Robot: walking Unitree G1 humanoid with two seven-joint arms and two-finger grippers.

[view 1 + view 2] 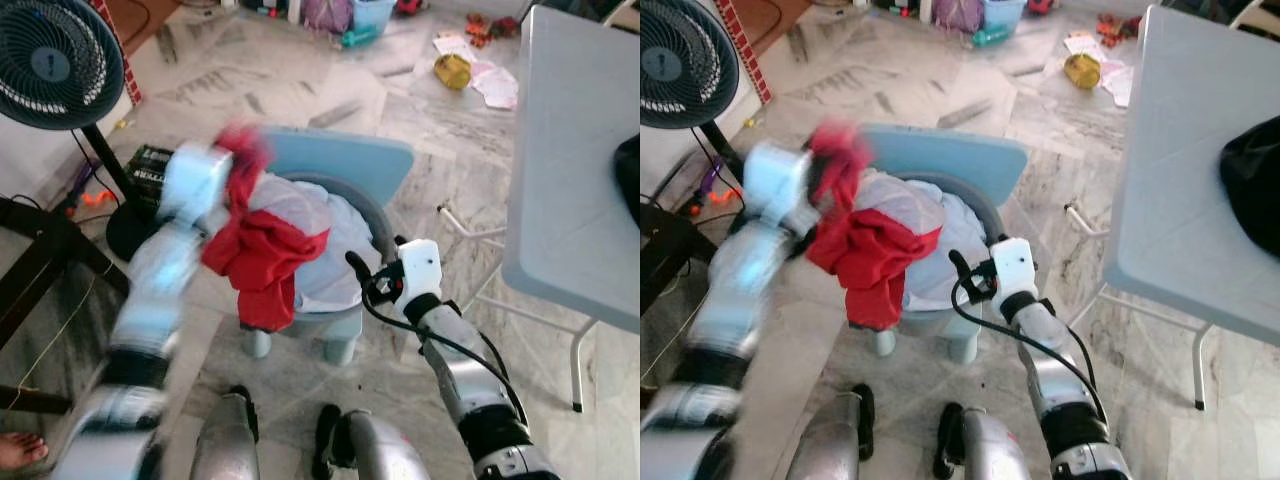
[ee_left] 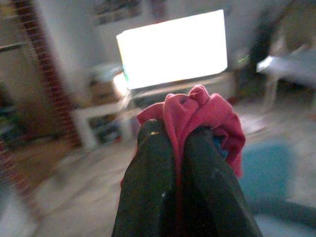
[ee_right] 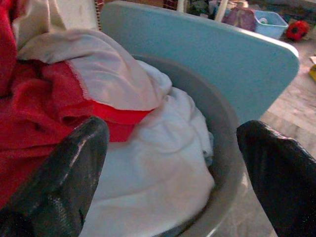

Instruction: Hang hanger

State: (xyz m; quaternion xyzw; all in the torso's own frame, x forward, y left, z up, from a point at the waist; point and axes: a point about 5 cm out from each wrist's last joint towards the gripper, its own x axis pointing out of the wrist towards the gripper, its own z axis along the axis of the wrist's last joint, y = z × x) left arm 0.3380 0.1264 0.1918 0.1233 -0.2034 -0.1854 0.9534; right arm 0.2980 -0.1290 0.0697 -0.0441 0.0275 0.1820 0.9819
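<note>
Down on the marble floor [image 1: 300, 100] stands a grey laundry basin [image 1: 378, 222], set on a pale blue stool [image 1: 345, 160], and it serves as the landmark for everything else; white cloth [image 3: 158, 163] fills the basin and a grey-white piece is heaped over its far-left side. Just left of the basin, above its rim, the left gripper [image 2: 177, 163] holds a red garment [image 1: 262, 262]; in the left wrist view its two black fingers [image 2: 148, 182] are pressed together with a wad of the red fabric bunched between and above their tips; the rest of the garment hangs down over the basin's left edge; the left arm is blurred. At the basin's right rim the right gripper [image 3: 173, 163] faces the laundry; its fingers [image 3: 64, 182] stand wide apart with nothing between them but the view of the white cloth and the basin wall. No hanger can be made out among the clothes.

Left of the basin, well apart, a black standing fan [image 1: 55, 60] rises beside a dark table frame [image 1: 40, 260]; to the basin's right stands a white folding table [image 1: 575, 180] with a black thing [image 1: 1252, 195] on it; beyond the basin, far across the floor, lie toys and papers [image 1: 470, 70]; a person's bare foot [image 1: 18, 450] shows at the lower left corner.
</note>
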